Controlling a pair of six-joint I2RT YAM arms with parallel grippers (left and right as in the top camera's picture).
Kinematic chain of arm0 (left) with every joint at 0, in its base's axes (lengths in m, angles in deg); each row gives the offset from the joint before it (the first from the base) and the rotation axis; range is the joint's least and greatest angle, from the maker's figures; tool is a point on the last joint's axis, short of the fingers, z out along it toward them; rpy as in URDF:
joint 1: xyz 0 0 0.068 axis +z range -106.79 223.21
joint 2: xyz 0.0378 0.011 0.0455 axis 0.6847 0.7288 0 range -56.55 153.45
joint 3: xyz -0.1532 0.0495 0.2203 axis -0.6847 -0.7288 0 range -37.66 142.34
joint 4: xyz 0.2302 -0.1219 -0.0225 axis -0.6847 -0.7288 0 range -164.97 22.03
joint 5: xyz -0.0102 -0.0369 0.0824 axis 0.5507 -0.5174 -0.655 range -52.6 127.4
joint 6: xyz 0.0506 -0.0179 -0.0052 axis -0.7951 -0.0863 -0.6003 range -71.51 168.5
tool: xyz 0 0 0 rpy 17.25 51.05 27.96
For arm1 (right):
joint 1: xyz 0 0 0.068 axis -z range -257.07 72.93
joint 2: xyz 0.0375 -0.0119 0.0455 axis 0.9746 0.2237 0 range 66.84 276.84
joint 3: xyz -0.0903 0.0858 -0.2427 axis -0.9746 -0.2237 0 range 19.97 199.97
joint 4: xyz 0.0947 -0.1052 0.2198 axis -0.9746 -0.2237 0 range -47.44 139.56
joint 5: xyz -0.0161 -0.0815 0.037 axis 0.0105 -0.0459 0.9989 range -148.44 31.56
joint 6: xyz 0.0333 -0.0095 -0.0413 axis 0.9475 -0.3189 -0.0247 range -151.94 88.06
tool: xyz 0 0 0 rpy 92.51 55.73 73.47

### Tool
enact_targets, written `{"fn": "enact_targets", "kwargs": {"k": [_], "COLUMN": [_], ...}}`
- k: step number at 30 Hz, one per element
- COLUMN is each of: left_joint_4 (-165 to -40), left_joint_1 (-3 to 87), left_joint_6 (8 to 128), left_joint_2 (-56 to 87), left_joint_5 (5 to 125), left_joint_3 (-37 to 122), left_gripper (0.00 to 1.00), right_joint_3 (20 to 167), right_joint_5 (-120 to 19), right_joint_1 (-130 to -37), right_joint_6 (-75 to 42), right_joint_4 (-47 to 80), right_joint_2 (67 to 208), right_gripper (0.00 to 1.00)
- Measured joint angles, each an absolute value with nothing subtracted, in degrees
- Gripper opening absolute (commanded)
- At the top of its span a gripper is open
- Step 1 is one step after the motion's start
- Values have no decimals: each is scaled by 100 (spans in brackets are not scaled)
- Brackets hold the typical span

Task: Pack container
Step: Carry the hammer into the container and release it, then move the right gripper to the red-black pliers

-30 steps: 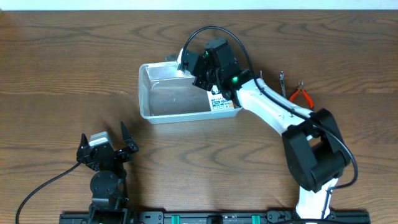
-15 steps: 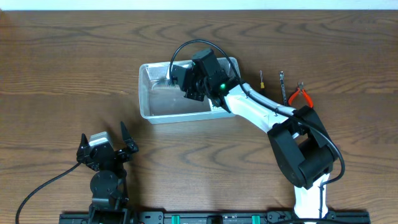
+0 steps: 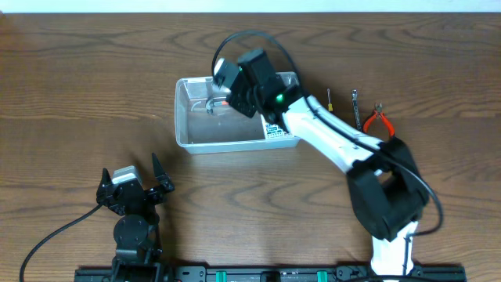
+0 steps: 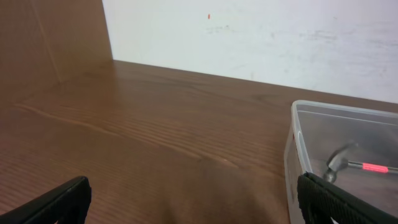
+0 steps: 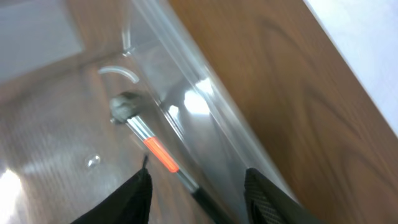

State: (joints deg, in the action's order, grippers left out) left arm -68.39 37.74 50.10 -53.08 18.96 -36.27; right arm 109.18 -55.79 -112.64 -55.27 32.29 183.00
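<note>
The container (image 3: 188,129) is a clear rectangular tub at the table's middle back. A small hammer (image 3: 211,103) with a metal head and an orange band lies inside it, near the back wall. My right gripper (image 3: 232,92) hovers over the tub's back part, open. In the right wrist view its fingers (image 5: 202,199) straddle the hammer's (image 5: 146,140) dark handle without closing on it. The tub wall (image 5: 205,124) runs alongside. My left gripper (image 3: 133,188) rests open and empty at the front left. Its wrist view (image 4: 196,205) shows the container (image 4: 297,143) and hammer (image 4: 348,165) to the right.
A small blue-and-white box (image 3: 275,130) sits at the tub's front right corner. To the right of the tub lie a small screwdriver (image 3: 329,99), a thin metal tool (image 3: 355,106) and orange-handled pliers (image 3: 380,118). A white wall (image 4: 261,37) stands behind the table.
My right gripper dipped into the tub, then drew up and back. The hammer now lies on the tub floor, free of the fingers. The left arm has not moved.
</note>
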Motion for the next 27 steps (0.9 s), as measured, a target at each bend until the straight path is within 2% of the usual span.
{"fn": "enact_targets", "kwargs": {"k": [3, 5, 11, 14, 20, 27], "left_joint_4": [-6842, -6839, -6839, -6839, -6839, -6839], "left_joint_1": [3774, 3774, 3774, 3774, 3774, 3774], "left_joint_6": [5010, 5010, 5010, 5010, 5010, 5010], "left_joint_2": [-5308, -5308, -5308, -5308, -5308, -5308], "left_joint_5": [1896, 1896, 1896, 1896, 1896, 1896], "left_joint_3": [-3627, -3627, -3627, -3627, -3627, -3627], "left_gripper": [98, 98, 98, 98, 98, 98], "right_joint_3": [11141, 11231, 11419, 11423, 11397, 11397], "right_joint_5": [-5939, -6167, -6558, -6617, -6615, -6617], "right_joint_1": [-11092, -10858, -9544, -8814, -8027, -7691], "right_joint_6": [-4996, -4555, -2907, -2135, -1514, -1344], "right_joint_4": [2621, 2267, 765, 110, -389, -472], "right_joint_2": [17843, 17430, 16494, 16503, 16645, 16645], "right_gripper": [54, 63, 57, 61, 72, 80]}}
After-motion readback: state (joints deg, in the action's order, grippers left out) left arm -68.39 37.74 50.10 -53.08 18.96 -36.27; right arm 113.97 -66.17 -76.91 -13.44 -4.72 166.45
